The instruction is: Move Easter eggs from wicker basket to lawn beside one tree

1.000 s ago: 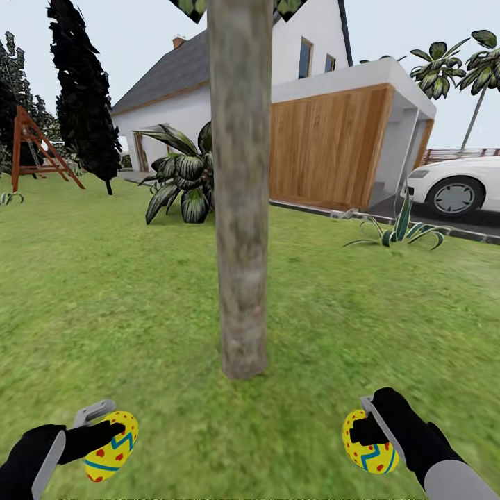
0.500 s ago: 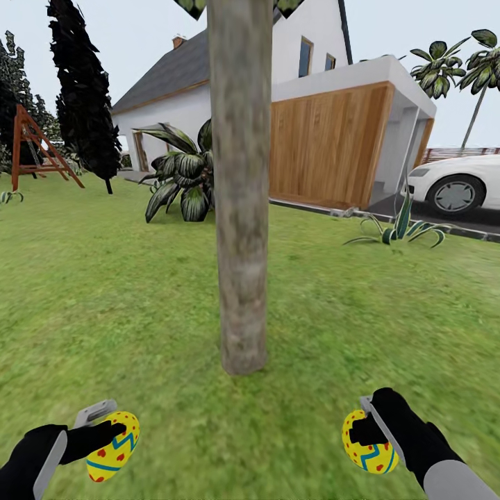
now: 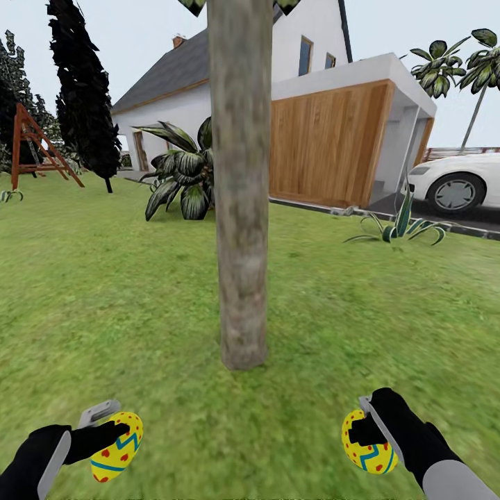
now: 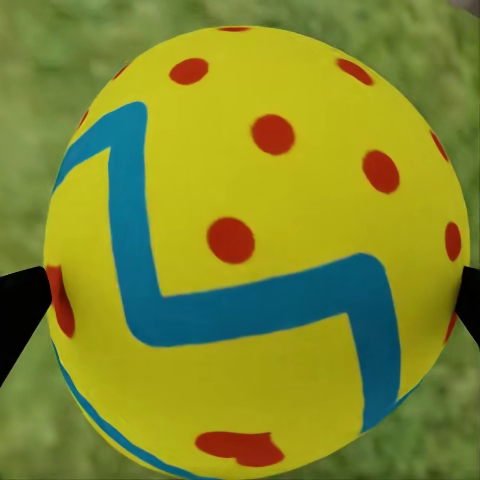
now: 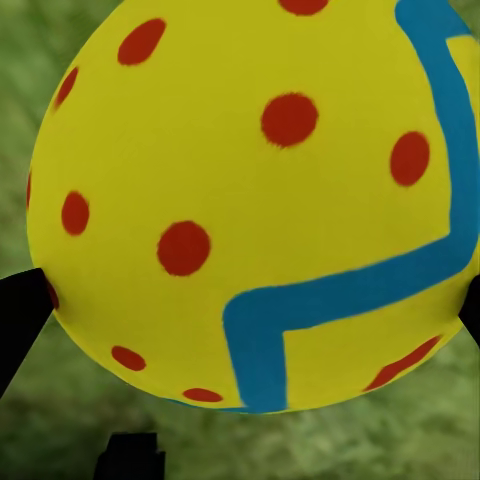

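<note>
Head view, lower left corner: the left gripper (image 3: pixel 114 436) reaches in from the bottom edge on a black arm angled up and to the right, its grey finger and black finger closed on a yellow Easter egg (image 3: pixel 117 456) with a blue zigzag and red dots. In the lower right corner the right gripper (image 3: pixel 368 434) comes in from the bottom right on a black and grey arm angled up and to the left, and it clamps a second Easter egg (image 3: pixel 368 451) of the same pattern. Both eggs are held above the lawn (image 3: pixel 104 292), which covers the lower two thirds of the frame. No writing or brand can be read on the eggs or the grippers.

At the centre of the frame stands the tree (image 3: pixel 241 187), its bare grey-brown trunk rising from the grass just above and between the two grippers and running out of the top edge. Behind it, a white house (image 3: pixel 173 104) with a wooden-clad garage (image 3: pixel 326 146), a broad-leaved plant (image 3: pixel 182 177) to the trunk's left, a white car (image 3: pixel 458 182) at the right edge and a red swing frame (image 3: pixel 31 146) at the far left.

Left wrist view: the egg (image 4: pixel 250 250) sits between two black fingertips (image 4: pixel 20 310). Right wrist view: the other egg (image 5: pixel 250 200) is likewise pinched between black fingertips (image 5: pixel 20 320), over blurred grass.
</note>
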Robot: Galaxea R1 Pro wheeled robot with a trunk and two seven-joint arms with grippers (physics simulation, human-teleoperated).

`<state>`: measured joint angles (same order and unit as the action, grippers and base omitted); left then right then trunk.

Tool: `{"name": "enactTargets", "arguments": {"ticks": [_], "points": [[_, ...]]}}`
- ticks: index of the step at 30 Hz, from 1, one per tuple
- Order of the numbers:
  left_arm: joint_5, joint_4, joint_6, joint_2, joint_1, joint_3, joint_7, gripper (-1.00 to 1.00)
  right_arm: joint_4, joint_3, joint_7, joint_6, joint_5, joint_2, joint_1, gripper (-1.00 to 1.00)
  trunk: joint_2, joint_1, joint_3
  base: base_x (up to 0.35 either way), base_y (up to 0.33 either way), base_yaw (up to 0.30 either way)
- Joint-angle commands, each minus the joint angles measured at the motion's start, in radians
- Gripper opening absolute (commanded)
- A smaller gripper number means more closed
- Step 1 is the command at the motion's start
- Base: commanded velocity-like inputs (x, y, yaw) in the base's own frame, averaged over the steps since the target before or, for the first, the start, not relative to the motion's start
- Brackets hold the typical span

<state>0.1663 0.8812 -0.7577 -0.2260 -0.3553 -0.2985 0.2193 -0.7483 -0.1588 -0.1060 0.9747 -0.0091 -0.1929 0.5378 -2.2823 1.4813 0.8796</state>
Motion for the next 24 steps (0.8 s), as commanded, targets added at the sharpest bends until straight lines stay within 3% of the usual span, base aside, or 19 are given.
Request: {"name": "enactTargets", "arguments": {"ticks": [1,17,24], "points": [[0.004,0.001,-0.006,0.000,-0.001,-0.002,0.001,-1.00,-0.001,-0.004,-0.003,0.004,0.000,-0.001,0.001,-1.00,-0.008,0.004,0.004,0.000,0.000,0.000],[0.004,0.001,-0.006,0.001,-0.001,-0.002,0.001,-1.00,-0.002,-0.004,-0.003,0.005,-0.001,-0.002,0.001,-1.00,-0.120,0.065,0.054,0.000,0.000,0.000],[0.003,-0.001,-0.006,0.013,-0.001,-0.002,0.000,-1.00,-0.001,-0.005,-0.003,0.005,0.000,-0.001,0.001,-1.00,-0.169,0.092,0.076,0.000,0.000,0.000]]}}
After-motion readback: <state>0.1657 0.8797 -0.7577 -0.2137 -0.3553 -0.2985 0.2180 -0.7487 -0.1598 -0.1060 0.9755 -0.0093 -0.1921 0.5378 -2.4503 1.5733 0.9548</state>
